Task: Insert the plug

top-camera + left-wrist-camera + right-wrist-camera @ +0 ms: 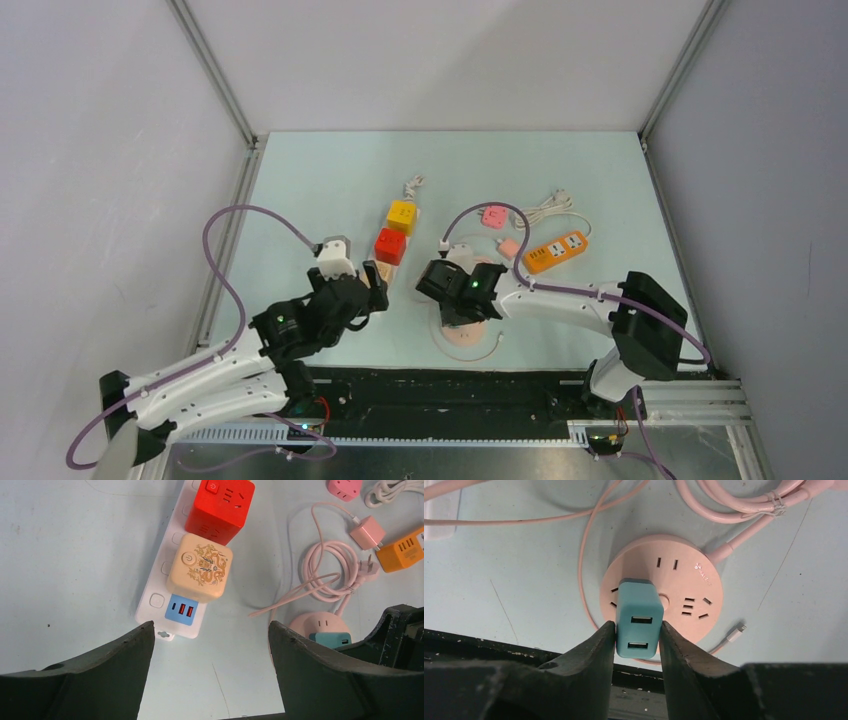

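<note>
My right gripper [636, 637] is shut on a teal USB charger plug [639, 617] with two ports facing the camera. The plug stands over the round pink socket hub [689, 582], near its left outlets; I cannot tell whether its prongs are seated. In the top view the right gripper [462, 300] hovers over the hub [472, 340]. The hub and plug also show at the right of the left wrist view [327, 630]. My left gripper [210, 645] is open and empty over bare table, just below the white power strip [152, 605].
The white strip carries a beige cube adapter [200, 567] and a red cube [220, 505]; a yellow cube [402, 216] sits beyond. A coiled pink cable [325, 567], a pink charger [367, 532], an orange strip [555, 251] and a white cord [548, 208] lie at the right.
</note>
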Controlling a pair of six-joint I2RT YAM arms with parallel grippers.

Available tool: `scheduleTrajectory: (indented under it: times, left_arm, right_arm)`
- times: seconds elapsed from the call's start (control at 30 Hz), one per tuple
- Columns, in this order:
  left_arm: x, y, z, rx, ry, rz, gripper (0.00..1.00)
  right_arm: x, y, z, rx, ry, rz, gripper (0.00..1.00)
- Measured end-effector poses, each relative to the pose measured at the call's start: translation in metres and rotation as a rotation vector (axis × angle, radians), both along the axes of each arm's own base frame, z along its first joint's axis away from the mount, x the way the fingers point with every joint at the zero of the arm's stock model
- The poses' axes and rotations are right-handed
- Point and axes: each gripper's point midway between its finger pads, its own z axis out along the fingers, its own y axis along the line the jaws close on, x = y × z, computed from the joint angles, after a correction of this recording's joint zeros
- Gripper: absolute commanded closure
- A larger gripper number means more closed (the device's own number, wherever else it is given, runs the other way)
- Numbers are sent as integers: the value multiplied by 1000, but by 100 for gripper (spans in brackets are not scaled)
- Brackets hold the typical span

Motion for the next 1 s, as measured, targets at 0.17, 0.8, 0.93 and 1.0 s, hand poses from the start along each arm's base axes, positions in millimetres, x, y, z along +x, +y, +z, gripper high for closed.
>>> scheduleTrajectory:
  times: [0.17, 0.8, 0.93, 1.0]
  left_arm:
    - [1, 1, -3, 12, 8, 6, 12]
    - [-3, 10, -25, 53, 33, 16, 11]
    - [-2, 11, -25, 53, 33, 18, 11]
    - [-2, 11, -25, 50, 31, 18, 11]
  right_arm:
    - [0, 3, -1, 4, 7, -4, 84]
    - [-8, 10, -10, -8, -1, -49, 100]
    - [-11, 20, -18, 20, -6, -76, 100]
    - [-10, 23, -21, 35, -3, -88, 100]
